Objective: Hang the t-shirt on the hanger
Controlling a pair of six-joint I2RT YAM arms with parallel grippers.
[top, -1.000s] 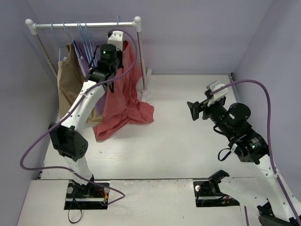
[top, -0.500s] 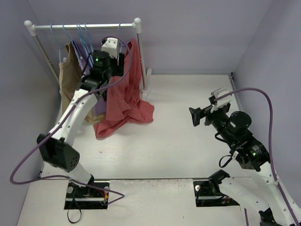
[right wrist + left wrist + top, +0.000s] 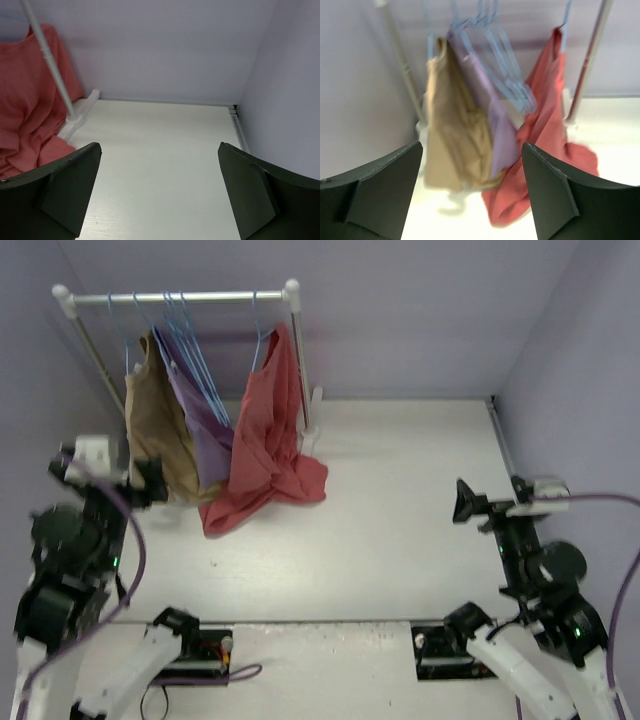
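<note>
Finding 1, location of garment. The t-shirt hangs left of centre on the bench, from the right end of the rail, just beside the right post. Its long axis runs down from the hanger. The lower part is bunched on the bench and spreads to the right. Whether both shoulders are seated on the hanger cannot be told.

Finding 2, neighbours. The lilac garment hangs directly left of the t-shirt, touching it. The tan garment is left of that.

Finding 3, left gripper. It sits at the left edge, near the tan garment, with jaws spread wide and nothing between them. The t-shirt lies ahead of it, farther away and to the right, past the other two garments.

Finding 4, right gripper. Jaws fully apart and empty. It is well apart from the t-shirt, which lies to its far left.

Assessment. The left arm is the nearer. Any correction to the hanging should come from it, approaching rightward past the lilac garment.
</note>
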